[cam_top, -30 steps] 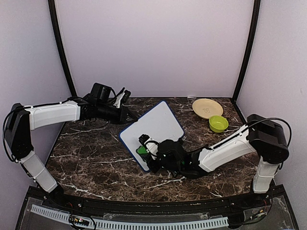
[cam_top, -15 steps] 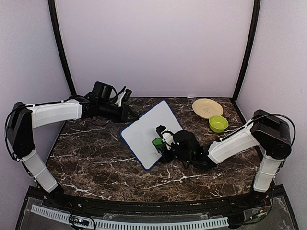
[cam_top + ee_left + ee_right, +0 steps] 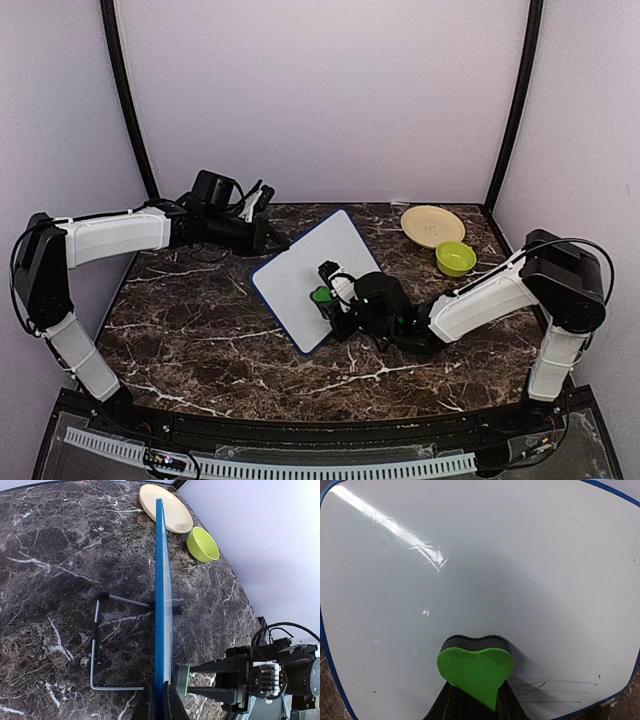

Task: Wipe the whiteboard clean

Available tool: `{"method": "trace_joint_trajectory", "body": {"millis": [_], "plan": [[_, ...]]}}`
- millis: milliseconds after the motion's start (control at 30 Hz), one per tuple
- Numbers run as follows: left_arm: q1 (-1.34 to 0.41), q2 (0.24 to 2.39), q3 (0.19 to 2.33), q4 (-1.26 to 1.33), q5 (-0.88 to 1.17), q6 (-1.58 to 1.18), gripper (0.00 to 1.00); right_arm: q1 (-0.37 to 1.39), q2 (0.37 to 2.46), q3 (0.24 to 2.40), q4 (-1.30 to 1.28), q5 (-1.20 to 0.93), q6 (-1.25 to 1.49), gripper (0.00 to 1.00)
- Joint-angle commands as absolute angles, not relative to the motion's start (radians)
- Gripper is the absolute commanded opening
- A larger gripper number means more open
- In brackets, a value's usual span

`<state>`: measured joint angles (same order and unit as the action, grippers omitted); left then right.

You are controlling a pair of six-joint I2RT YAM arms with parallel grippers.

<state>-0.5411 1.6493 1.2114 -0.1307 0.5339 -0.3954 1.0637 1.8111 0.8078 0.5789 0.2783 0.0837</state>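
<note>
Right wrist: right fingers [image 3: 445,706] pinch green eraser [image 3: 475,672] (left fingers [image 3: 144,709] clamp glossy whiteboard [image 3: 520,570]).

1 cream plate [image 3: 432,225], 1 lime bowl [image 3: 455,258] just beside, on marble table [image 3: 180,320].

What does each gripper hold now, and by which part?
Left gripper clamps the whiteboard by its edge. Right gripper grips the eraser by its narrow end.
</note>
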Motion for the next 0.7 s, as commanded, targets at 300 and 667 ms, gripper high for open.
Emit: {"method": "trace_joint_trajectory", "body": {"millis": [300, 667], "plan": [[-0.556, 1.644, 1.247, -0.132, 0.561, -0.393, 0.00, 1.023, 1.798, 0.786, 0.584, 0.222, 0.077, 0.01], [-0.551, 1.674, 1.293, -0.137, 0.569, -0.392, 0.00, 0.896, 1.761, 0.745, 0.585, 0.165, 0.093, 0.01]]}}
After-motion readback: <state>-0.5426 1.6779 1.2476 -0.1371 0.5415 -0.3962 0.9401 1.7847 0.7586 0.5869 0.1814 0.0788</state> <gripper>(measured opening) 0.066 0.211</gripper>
